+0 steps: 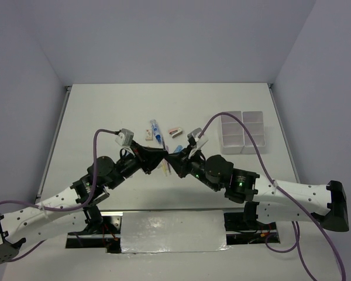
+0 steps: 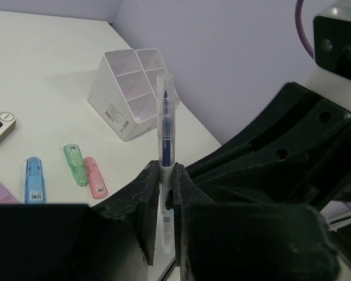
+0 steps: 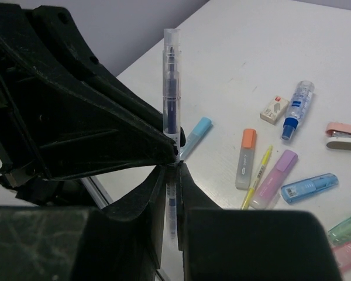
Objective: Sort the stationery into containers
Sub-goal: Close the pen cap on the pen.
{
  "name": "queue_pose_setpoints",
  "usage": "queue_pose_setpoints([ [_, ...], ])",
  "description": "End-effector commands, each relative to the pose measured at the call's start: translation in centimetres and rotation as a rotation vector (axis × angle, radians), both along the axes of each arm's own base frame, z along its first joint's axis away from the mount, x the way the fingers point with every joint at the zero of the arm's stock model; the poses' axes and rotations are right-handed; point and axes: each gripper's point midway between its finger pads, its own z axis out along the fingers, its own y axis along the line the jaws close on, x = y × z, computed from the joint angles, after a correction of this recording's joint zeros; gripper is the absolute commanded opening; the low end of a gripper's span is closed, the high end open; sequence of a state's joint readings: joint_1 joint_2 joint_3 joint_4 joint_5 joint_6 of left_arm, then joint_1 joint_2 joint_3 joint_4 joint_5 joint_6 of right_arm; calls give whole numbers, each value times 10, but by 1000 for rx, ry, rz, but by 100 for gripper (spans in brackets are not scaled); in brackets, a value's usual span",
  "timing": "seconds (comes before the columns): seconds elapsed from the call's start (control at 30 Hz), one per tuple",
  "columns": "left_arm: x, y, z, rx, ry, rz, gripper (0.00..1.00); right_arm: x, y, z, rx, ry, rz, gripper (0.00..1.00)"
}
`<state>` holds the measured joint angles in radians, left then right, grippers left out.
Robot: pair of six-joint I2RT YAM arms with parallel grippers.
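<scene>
- A clear pen (image 2: 165, 117) with dark blue ink stood almost upright in the air over the middle of the surface (image 1: 105, 117). It was held between the two arms and was well apart from the bins (image 1: 233, 140).
- The left tool (image 2: 167, 175) was clamped on the lower part of the pen, with its fingers (image 2: 149, 205) pressing from both sides.
- The right tool (image 3: 171, 170) was also closed on the pen. It came from the opposite side, and its tips nearly met the tips of the left tool.
- The bins, a white block of six compartments, stood on the far right part of the surface with the openings up.
- The other stationery lay loose on the surface near the tools.
- An orange marker (image 3: 245, 158) and a purple marker (image 3: 275, 178) lay side by side, with a thin yellow pen (image 3: 257, 175) between them.
- A blue marker (image 3: 196, 136) lay alone, just beside the tools.
- A tube (image 3: 295, 108) and an eraser (image 3: 274, 109) lay near each other, farther away.
- A green piece (image 2: 75, 165) and a pink piece (image 2: 95, 177) lay side by side, and a blue piece (image 2: 34, 178) lay near them.
- A pink and white item (image 3: 344, 134) lay apart from the rest; I could not tell what it was.
</scene>
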<state>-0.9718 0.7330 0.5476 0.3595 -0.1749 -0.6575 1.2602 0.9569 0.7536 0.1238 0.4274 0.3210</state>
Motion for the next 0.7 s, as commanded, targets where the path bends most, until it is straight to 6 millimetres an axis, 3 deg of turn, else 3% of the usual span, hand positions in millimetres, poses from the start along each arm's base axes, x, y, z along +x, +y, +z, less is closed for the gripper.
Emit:
queue_pose_setpoints([
  [0.0, -23, -9, 42, -46, -167, -134, 0, -31, 16, 17, 56, -46, 202, 14],
  [0.17, -44, -11, 55, -59, -263, -233, 0, -33, 9, 10, 36, -38, 226, 34],
  [0.3, -55, -12, 59, -55, -300, -286, 0, -43, 9, 11, 39, -44, 281, 38],
  [0.37, -57, -12, 61, -60, -303, -297, 0, -44, 7, 12, 47, -46, 284, 35],
  [0.43, -59, -13, 61, -61, -307, -306, 0, -46, 5, 16, 64, -57, 291, 16],
  [0.53, -54, -13, 56, -45, -287, -284, 0, -46, 3, 18, 74, -58, 285, 0],
  [0.57, -51, -12, 54, -38, -277, -270, 0, -47, 2, 18, 75, -56, 288, 0],
  [0.6, -48, -12, 52, -32, -268, -256, 4, -47, 3, 18, 74, -56, 290, 0],
  [0.67, -40, -10, 50, -19, -241, -215, 24, -49, 4, 15, 64, -49, 299, 0],
])
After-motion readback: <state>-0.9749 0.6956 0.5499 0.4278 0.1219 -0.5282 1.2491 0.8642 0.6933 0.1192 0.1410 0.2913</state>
